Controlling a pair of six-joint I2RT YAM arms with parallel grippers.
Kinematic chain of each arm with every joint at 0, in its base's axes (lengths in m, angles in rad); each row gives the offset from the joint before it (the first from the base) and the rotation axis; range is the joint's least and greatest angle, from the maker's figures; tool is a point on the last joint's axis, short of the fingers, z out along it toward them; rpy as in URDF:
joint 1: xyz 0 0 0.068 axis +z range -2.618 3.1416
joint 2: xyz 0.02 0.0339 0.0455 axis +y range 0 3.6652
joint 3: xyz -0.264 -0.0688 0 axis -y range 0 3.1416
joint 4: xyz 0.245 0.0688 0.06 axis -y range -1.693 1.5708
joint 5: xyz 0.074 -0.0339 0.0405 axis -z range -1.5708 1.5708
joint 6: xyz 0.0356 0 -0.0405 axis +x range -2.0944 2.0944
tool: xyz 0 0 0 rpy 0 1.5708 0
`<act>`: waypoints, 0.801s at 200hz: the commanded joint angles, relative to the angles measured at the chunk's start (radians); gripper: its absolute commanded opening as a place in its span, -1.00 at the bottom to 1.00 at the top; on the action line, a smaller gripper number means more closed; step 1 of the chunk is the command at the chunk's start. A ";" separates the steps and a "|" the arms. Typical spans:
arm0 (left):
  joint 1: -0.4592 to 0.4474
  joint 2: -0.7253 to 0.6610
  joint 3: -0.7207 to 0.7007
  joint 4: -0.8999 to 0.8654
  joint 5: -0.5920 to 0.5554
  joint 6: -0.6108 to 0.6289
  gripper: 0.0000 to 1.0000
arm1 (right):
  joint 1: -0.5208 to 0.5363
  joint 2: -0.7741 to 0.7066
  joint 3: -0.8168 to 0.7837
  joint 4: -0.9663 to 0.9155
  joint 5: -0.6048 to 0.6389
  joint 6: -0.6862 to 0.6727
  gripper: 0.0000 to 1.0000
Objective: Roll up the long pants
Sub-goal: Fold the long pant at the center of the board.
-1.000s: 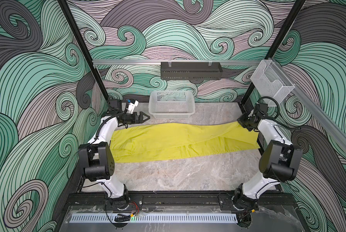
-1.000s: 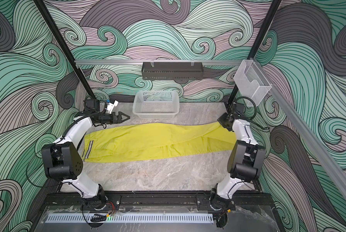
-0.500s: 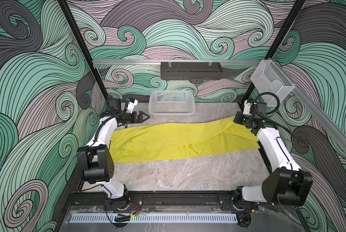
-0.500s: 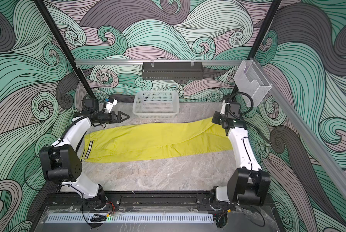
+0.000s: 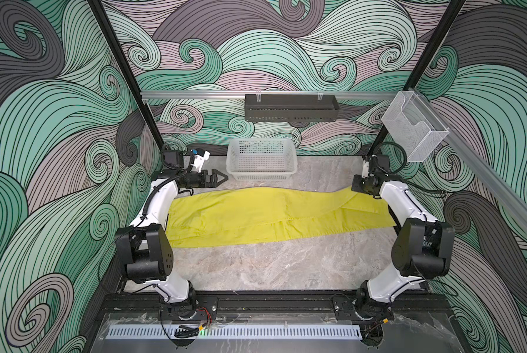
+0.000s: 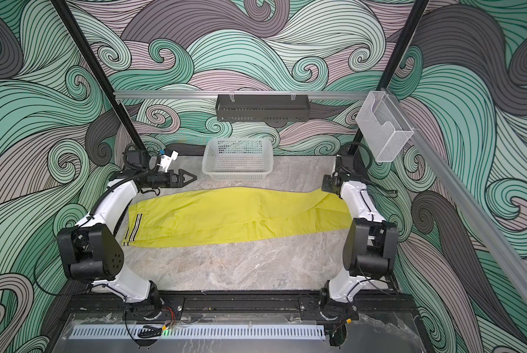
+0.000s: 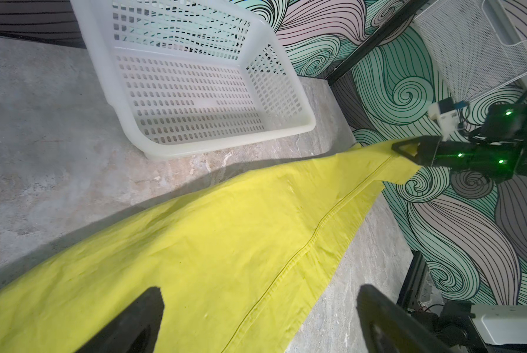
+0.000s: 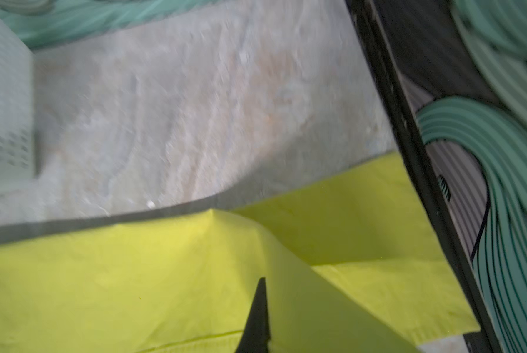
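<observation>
The left hand (image 5: 221,178), we saw in both top views, hovered with its jaws spread wide and nothing between them, just beside the white basket (image 5: 262,176) and near the far edge of the long pants (image 5: 256,214). The pants lay flat along the surface (image 5: 271,269), with the striped waistband (image 6: 134,226) toward the left arm and the leg ends toward the right arm. There the right hand (image 5: 358,186) sat at the far corner of a leg end.

In the left wrist view we found the left hand's two fingers (image 7: 140,321) well apart over the yellow-green cloth, and the right hand (image 7: 404,149) pinched tight on a raised leg corner.

In the blurred right wrist view we made out one dark fingertip (image 8: 259,308) against lifted cloth, the jaws closed on it.
</observation>
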 commanded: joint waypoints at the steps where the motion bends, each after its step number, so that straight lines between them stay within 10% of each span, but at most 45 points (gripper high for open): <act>1: 0.003 -0.038 -0.009 -0.008 -0.002 0.012 0.97 | 0.040 -0.112 -0.045 0.066 0.004 -0.033 -1.00; 48: 0.003 -0.043 -0.012 -0.001 0.012 0.013 0.97 | 0.042 -0.084 -0.337 0.061 0.068 -0.073 -1.00; 124: 0.003 -0.025 -0.013 0.012 0.025 -0.009 0.97 | 0.091 0.005 -0.384 -0.162 0.263 0.105 -1.00; 160: 0.003 -0.022 -0.015 0.017 0.023 -0.013 0.97 | 0.091 -0.042 -0.386 -0.273 0.174 0.219 -0.39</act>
